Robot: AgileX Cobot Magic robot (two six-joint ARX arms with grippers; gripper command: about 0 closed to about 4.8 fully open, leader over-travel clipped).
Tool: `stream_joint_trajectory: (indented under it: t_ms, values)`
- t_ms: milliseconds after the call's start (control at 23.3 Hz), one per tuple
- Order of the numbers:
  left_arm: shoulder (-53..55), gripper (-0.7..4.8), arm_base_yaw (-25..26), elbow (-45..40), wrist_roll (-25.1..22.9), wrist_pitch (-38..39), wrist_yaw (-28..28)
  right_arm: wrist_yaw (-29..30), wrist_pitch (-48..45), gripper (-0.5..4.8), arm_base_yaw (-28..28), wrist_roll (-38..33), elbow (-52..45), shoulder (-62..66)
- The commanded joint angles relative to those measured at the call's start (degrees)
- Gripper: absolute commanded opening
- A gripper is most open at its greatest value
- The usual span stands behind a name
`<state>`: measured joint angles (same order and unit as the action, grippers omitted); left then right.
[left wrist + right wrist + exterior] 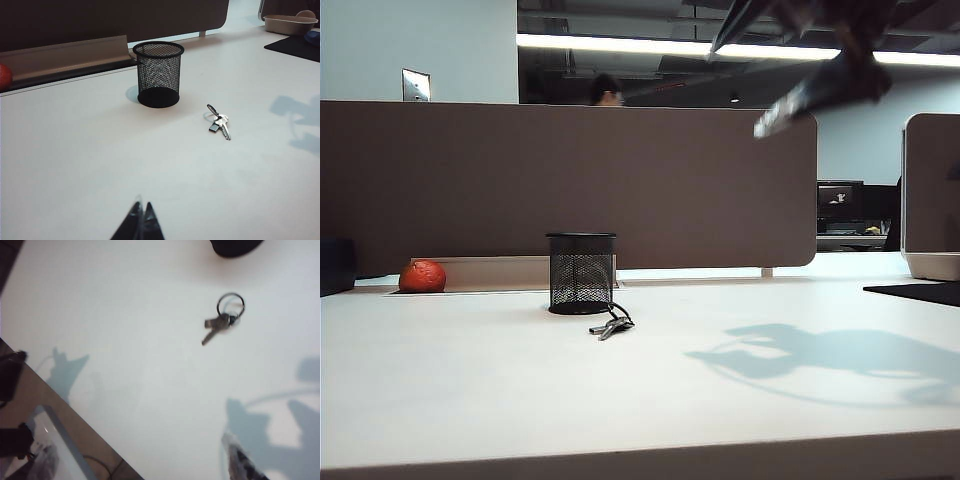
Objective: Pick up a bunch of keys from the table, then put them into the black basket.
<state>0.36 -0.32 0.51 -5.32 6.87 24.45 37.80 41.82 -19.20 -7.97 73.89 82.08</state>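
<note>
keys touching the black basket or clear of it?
Apart. The left wrist view shows bare white table between the bunch of keys and the black basket. The exterior view alone makes them look adjacent.

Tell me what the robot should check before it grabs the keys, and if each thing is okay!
1. Keys free to grab: ok. The bunch of keys lies flat on the table, beside the black basket, not in it.
2. Basket ready: ok. It stands upright, its mouth open.
3. Right gripper near the keys: not ok. It is high above the table, blurred.
4. Right gripper open: ok. Both fingertips show, wide apart.
5. Left gripper out of the way: ok. It is shut and far from the keys.
6. Nothing blocking: ok. The red fruit sits far off by the partition.
</note>
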Motion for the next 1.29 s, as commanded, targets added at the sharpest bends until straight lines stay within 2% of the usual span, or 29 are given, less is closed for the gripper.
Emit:
stream_joint_trajectory:
  t_ms: [43,172,215,386,1287]
  values:
    - [0.0,-0.06,0.0,0.2,0.2,-0.4,1.2,-0.7,-4.5,4.32,-2.4,-2.0,0.2,4.0]
    - [0.0,-0.06,0.0,0.2,0.2,-0.1,1.5,-0.8,-13.8,4.42,-4.6,-6.2,0.3,8.7]
    - [0.0,-0.06,0.0,0.2,0.2,0.0,1.5,-0.8,-15.1,4.57,-4.6,-7.1,0.3,9.4]
    - [0.0,-0.06,0.0,0.2,0.2,0.3,1.5,-0.7,-18.4,4.59,-4.7,-10.2,0.5,12.0]
    - [0.0,-0.06,0.0,0.2,0.2,1.3,1.5,-1.9,-18.0,4.58,-10.3,-11.8,15.5,34.8]
